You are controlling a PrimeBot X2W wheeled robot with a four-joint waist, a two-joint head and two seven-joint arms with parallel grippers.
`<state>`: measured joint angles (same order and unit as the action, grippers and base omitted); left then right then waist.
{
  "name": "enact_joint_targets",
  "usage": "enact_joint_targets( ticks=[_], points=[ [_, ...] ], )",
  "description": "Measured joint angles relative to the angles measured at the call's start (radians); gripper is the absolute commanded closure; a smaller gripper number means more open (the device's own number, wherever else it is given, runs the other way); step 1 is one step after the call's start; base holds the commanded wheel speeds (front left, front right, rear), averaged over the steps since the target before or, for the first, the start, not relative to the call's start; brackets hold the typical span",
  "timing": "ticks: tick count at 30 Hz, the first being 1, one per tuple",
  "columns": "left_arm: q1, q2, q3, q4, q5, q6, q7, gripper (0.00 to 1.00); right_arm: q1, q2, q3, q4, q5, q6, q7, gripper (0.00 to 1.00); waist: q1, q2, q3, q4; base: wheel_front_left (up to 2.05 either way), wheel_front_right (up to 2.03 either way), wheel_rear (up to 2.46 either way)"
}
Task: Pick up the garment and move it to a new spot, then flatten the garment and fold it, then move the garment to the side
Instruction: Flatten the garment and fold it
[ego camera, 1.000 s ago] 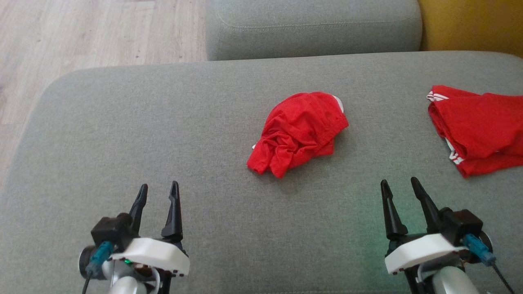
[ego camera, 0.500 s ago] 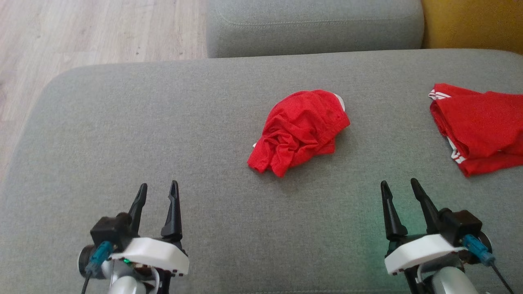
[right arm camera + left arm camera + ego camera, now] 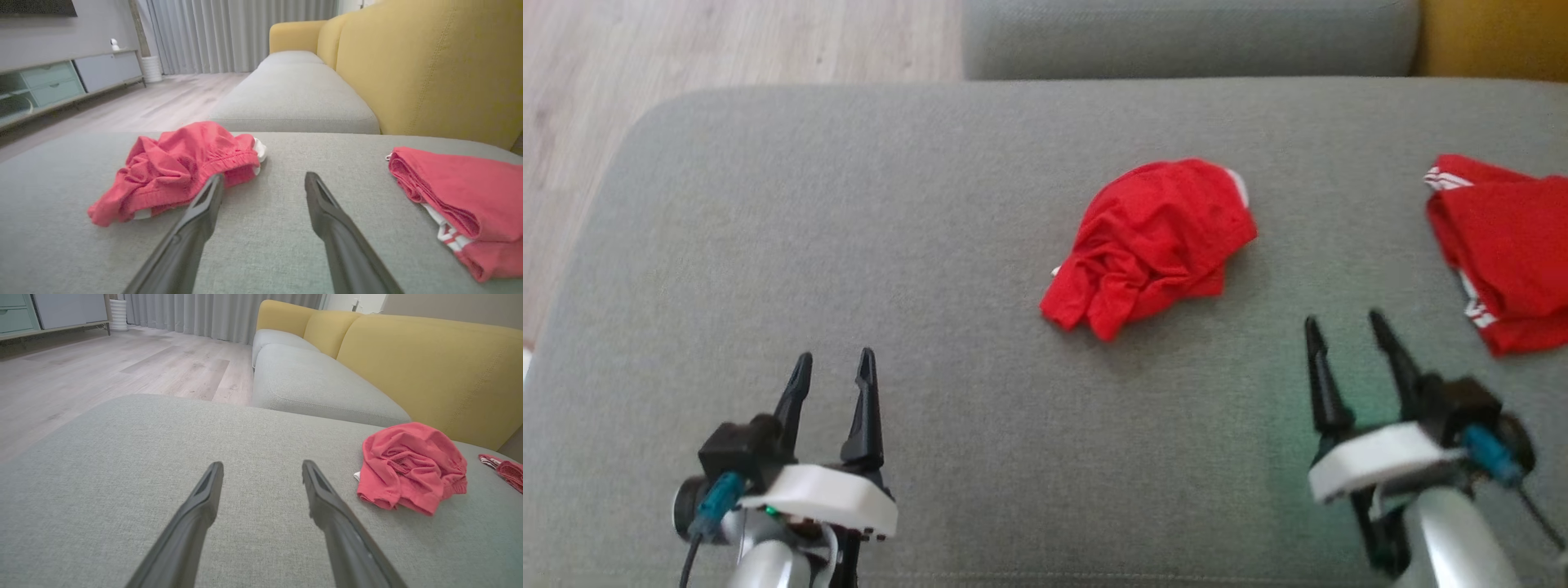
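Nearest, at the lower left of the head view: left hand [image 3: 835, 359], fingers spread wide, nothing between them, low over the grey seat cushion [image 3: 849, 204]. Same wide, empty spread along its own wrist view [image 3: 262, 465]. At the lower right: right hand [image 3: 1343, 320], slightly blurred, also spread wide and empty, with bare grey cloth between the fingers in its wrist view [image 3: 264, 177].

Further out, near the middle of the cushion: crumpled red garment [image 3: 1156, 245], bunched into a loose heap with a bit of white at its far edge, ahead of the right hand and to its left, clear of both hands. Well off to the right of the left hand's fingers [image 3: 412, 465].

Toward the cushion's right edge: second red garment [image 3: 1511, 253], lying flatter, white stripes along its side [image 3: 453, 183], well apart from the heap.

Beyond: another grey cushion [image 3: 1184, 37], yellow backrest [image 3: 429, 61], wooden floor [image 3: 727, 49], grey curtains [image 3: 241, 36] and a low cabinet [image 3: 61, 81].
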<state>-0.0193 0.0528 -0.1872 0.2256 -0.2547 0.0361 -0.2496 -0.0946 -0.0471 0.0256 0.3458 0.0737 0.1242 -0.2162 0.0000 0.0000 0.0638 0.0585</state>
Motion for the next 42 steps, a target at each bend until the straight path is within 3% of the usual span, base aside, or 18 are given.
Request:
enact_joint_targets(
  ticks=[5, 17, 27, 28, 30, 33, 35, 36, 42],
  points=[
    [-0.029, -0.002, -0.005, -0.014, 0.007, -0.001, 0.0, 0.0, -0.101, 0.0, -0.066, 0.036, -0.104, 0.0, 0.038, 0.0, 0.0, 0.0, 0.048, 0.039, 0.0, 0.0, 0.0],
    [-0.079, -0.005, -0.023, -0.042, -0.003, 0.02, 0.0, 0.0, -0.334, -0.031, -0.262, 0.343, -0.277, 0.0, 0.035, 0.0, 0.0002, 0.0, 0.184, 0.18, 0.0, 0.0, 0.0],
    [-0.091, -0.006, -0.03, -0.054, -0.008, 0.035, 0.0, 0.0, -0.434, -0.037, -0.291, 0.426, -0.313, 0.0, -0.025, 0.0, 0.0, 0.0, 0.214, 0.23, 0.0, 0.0, 0.0],
    [-0.091, -0.006, -0.03, -0.054, -0.008, 0.035, 0.0, 0.0, -0.434, -0.037, -0.288, 0.428, -0.313, 0.0, -0.025, 0.11, -0.0001, 0.0, 0.211, 0.229, 0.0, 0.0, 0.0],
    [-0.091, -0.006, -0.03, -0.054, -0.008, 0.035, 0.0, 0.0, -0.434, -0.035, -0.283, 0.426, -0.313, 0.0, -0.031, 0.51, 0.0, 0.0, 0.205, 0.225, 0.0, 0.0, 0.0],
    [-0.091, -0.006, -0.03, -0.053, -0.008, 0.036, 0.0, 0.0, -0.434, -0.031, -0.261, 0.4, -0.311, 0.0, -0.031, 0.7, 0.0, 0.0, 0.196, 0.216, 0.0, 0.0, 0.0],
    [-0.089, -0.006, -0.03, -0.053, -0.007, 0.035, 0.0, 0.0, -0.434, -0.03, -0.232, 0.361, -0.303, 0.0, -0.032, 0.96, 0.0, 0.0, 0.19, 0.208, 0.0, 0.0, 0.0],
    [-0.088, -0.006, -0.03, -0.052, -0.007, 0.035, 0.0, 0.0, -0.433, -0.03, -0.216, 0.343, -0.294, 0.0, -0.032, 1.0, 0.0, 0.0, 0.187, 0.205, 0.0, 0.0, 0.0],
    [-0.084, -0.006, -0.031, -0.037, -0.002, 0.033, 0.0, 0.0, -0.401, -0.026, -0.118, 0.194, -0.239, 0.0, -0.032, 1.0, -0.0001, 0.0, 0.154, 0.185, 0.0, 0.0, 0.0]
  ],
)
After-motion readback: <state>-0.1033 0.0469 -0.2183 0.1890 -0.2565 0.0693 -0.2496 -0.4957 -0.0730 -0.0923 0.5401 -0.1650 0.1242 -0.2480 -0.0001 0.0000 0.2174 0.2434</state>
